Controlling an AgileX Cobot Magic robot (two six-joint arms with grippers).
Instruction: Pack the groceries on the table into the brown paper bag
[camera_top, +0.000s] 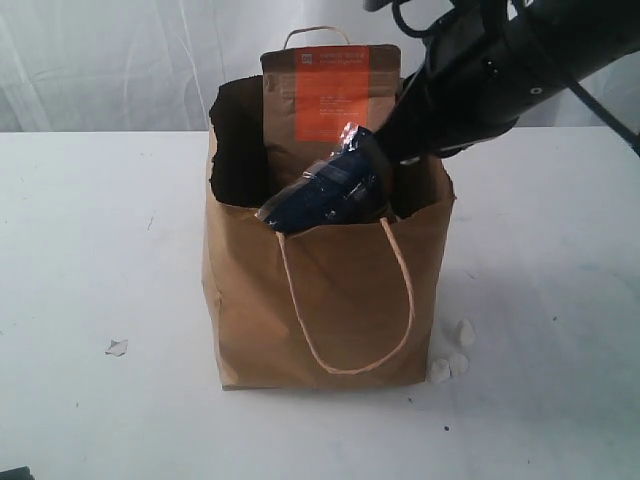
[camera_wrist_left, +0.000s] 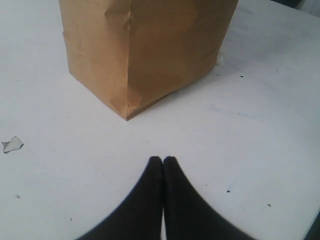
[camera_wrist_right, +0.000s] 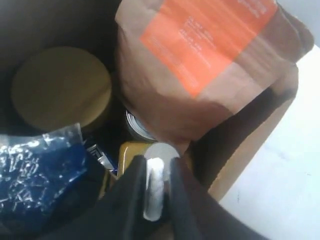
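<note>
The brown paper bag (camera_top: 330, 300) stands upright on the white table (camera_top: 90, 250). A brown pouch with an orange label (camera_top: 330, 100) and the dark-blue noodle packet (camera_top: 330, 190) stick out of its top. My right arm (camera_top: 470, 80) reaches down into the bag. Inside, my right gripper (camera_wrist_right: 157, 162) stands slightly open around the white cap (camera_wrist_right: 155, 187) of the yellow-grain bottle (camera_wrist_right: 129, 152), with a thin gap at one finger. Beside it are the pouch (camera_wrist_right: 200, 65), the jar's tan lid (camera_wrist_right: 60, 87), a tin (camera_wrist_right: 135, 127) and the noodle packet (camera_wrist_right: 35, 175). My left gripper (camera_wrist_left: 163, 159) is shut and empty, well above the table in front of the bag.
Small white scraps lie on the table by the bag's right foot (camera_top: 450, 360) and to its left (camera_top: 117, 347), the latter also in the left wrist view (camera_wrist_left: 12, 144). A white curtain hangs behind the table.
</note>
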